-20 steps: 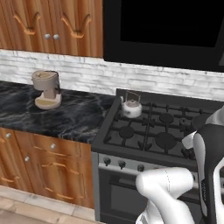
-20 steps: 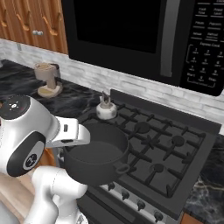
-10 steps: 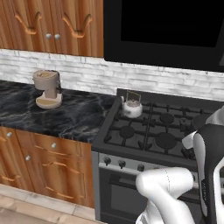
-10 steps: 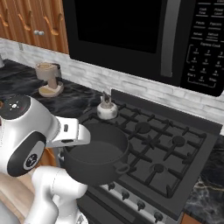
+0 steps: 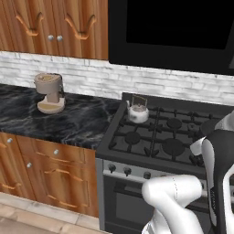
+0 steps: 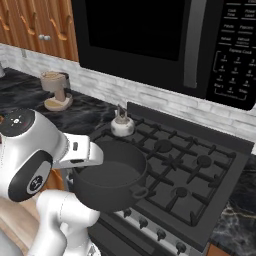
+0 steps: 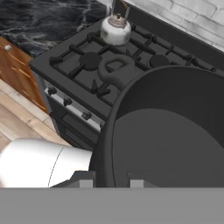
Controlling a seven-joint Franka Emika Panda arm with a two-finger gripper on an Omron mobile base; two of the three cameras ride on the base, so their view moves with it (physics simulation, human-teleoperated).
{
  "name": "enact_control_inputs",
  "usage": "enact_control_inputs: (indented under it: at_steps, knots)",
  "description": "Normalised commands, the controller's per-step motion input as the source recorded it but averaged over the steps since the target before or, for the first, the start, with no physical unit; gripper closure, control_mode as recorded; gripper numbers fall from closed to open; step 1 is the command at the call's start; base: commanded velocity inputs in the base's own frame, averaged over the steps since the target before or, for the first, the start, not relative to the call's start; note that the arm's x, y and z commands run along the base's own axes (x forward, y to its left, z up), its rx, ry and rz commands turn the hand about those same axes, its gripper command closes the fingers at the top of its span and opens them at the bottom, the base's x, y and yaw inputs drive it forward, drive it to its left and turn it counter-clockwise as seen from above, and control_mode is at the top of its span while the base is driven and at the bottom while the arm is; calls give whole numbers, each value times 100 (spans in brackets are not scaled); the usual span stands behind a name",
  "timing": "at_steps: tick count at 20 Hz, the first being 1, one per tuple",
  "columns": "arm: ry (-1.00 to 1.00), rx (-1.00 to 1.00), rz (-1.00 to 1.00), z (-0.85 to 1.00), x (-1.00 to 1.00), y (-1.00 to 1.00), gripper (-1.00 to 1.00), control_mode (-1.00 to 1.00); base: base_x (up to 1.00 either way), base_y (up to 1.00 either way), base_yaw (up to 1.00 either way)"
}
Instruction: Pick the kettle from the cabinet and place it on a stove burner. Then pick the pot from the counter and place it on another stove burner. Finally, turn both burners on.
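Gripper point(image 7: 111, 181) clamped on pot point(image 6: 110, 181) rim, pot held above the range's front edge. Kettle point(image 6: 122, 126) sits on rear-left burner point(image 5: 138, 119). Microwave keypad point(image 6: 235, 70) lettering partly legible.

dark grey matte pot point(image 6: 111, 181), silvery-white kettle point(image 5: 137, 112), black stove point(image 5: 160, 137), white-veined black marble counter point(image 5: 59, 121).

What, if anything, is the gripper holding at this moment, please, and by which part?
The gripper holds the dark grey pot by its rim wall, raised above the front of the stove.
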Motion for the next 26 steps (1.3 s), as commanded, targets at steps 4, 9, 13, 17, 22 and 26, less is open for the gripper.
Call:
enact_control_inputs:
  at_steps: [4, 9, 13, 17, 22, 26]
  knots:
    - [0, 0, 0, 0, 0, 0, 100, -100, 0, 0, 0]
    - [0, 0, 0, 0, 25, 4, 100, -100, 0, 0, 0]
    - [0, 0, 0, 0, 28, 16, 100, -100, 0, 0, 0]
    - [-3, 0, 2, 0, 22, 29, 100, -100, 0, 0, 0]
    - [-6, 0, 6, 0, 24, 39, 100, -100, 0, 0, 0]
    - [-5, 0, 7, 0, 26, 33, 100, -100, 0, 0, 0]
